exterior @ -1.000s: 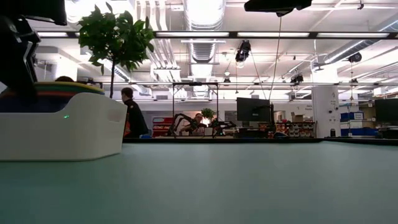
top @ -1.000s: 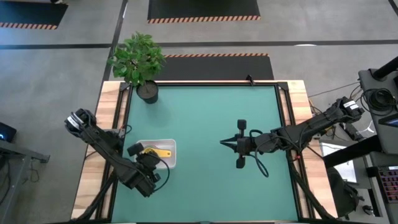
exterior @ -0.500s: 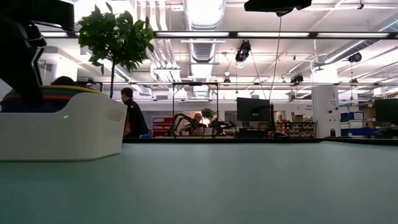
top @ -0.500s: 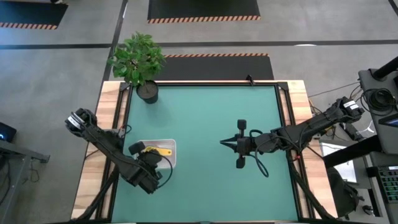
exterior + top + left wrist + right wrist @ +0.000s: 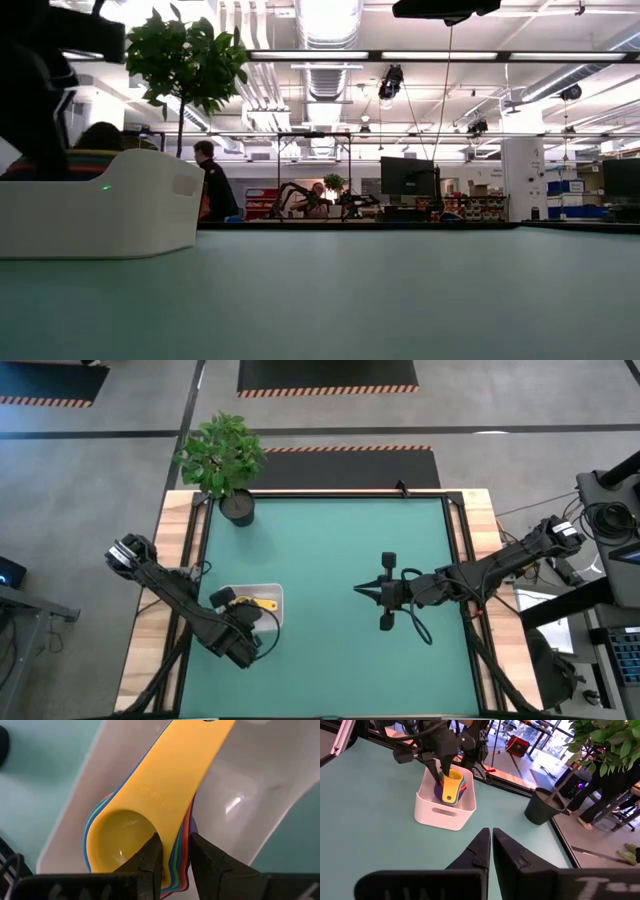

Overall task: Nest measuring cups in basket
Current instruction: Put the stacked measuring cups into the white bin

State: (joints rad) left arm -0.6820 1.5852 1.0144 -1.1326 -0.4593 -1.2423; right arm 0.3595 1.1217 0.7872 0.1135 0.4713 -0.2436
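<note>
Found the measuring cups (image 5: 150,815) nested in one stack, yellow on top, inside the white basket (image 5: 445,810) at the left side of the green surface (image 5: 330,550). Saw the left tool (image 5: 172,852) clamped on the rim of the stack. Noted the right tool (image 5: 491,845) closed and empty over mid-surface, well apart from the basket.

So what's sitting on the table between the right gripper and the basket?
Nothing: in the high view the green mat is bare from the right gripper across to the basket; the right wrist view shows the same.
</note>
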